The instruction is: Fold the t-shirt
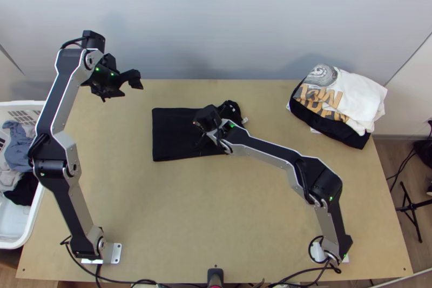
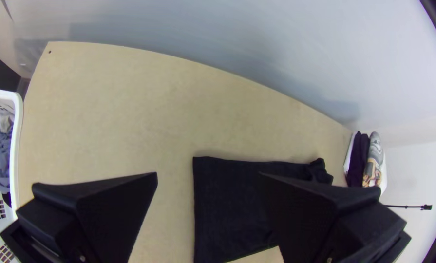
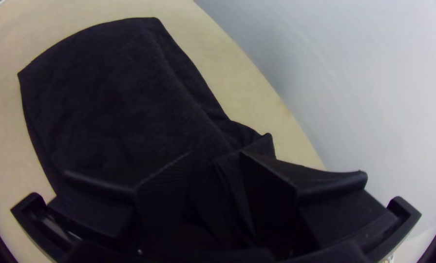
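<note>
Left pincer (image 1: 124, 90) is spread wide, hanging off at the t-shirt's 10 o'clock with nothing in it. Right pincer (image 1: 205, 126) sits over the shirt, gap way narrower, dark fabric showing between its fingers; can't tell if it's pinching any. Black t-shirt (image 1: 173, 136) is folded into a neat-ish rectangle around 11 o'clock on the table (image 1: 189, 212), bunched up at its own 2 o'clock corner. Stack of folded clothes (image 1: 362, 99) at the table's 2 o'clock, laundry basket (image 1: 13, 223) by its 9.
</note>
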Motion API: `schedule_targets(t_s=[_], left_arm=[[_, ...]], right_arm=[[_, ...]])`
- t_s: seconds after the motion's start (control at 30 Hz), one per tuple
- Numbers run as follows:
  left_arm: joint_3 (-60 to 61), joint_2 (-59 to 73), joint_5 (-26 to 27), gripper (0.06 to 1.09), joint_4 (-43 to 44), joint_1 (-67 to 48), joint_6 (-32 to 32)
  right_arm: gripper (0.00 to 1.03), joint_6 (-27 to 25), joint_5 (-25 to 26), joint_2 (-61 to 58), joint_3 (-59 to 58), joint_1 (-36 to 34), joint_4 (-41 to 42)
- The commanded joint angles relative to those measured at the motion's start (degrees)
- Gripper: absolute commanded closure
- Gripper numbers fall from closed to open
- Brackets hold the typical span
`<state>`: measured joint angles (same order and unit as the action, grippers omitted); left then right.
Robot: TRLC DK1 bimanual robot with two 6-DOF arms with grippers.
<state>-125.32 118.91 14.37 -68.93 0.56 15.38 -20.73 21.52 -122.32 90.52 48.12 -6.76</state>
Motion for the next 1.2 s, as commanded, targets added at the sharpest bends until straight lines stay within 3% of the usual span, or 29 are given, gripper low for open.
schedule_targets(t_s=[0.0, 0.17, 0.7, 0.77, 0.83, 0.97, 1.17], left_arm=[[0.3, 0.2, 0.0, 0.10, 0.0, 0.5, -0.3], [1.0, 0.2, 0.0, 0.10, 0.0, 0.8, -0.5], [3.0, -0.1, 0.0, 0.10, 0.0, 1.5, -0.9], [3.1, -0.3, 0.0, 0.10, 0.0, 1.5, -0.9], [3.1, -0.3, 0.0, 0.10, 0.0, 1.6, -0.9], [3.6, -0.5, 0.0, 0.11, 0.0, 2.1, -1.1], [5.9, -1.4, 0.0, 0.10, 0.5, 2.0, -1.1]], right_arm=[[0.57, 1.0, 0.0, -2.6, 1.3, -2.0, -0.4], [0.91, 0.6, 0.0, -4.3, 3.7, -4.3, 0.3], [0.90, -1.3, 0.3, -8.9, 9.9, -10.7, 0.6], [0.89, -2.7, 2.2, -10.0, 10.9, -12.0, 1.5], [0.80, -3.7, 6.3, -11.4, 12.5, -13.2, 1.8], [0.79, -5.5, 13.7, -13.4, 16.6, -15.3, 3.4], [0.33, -6.4, 22.0, -12.8, 23.0, -16.0, 3.9]])
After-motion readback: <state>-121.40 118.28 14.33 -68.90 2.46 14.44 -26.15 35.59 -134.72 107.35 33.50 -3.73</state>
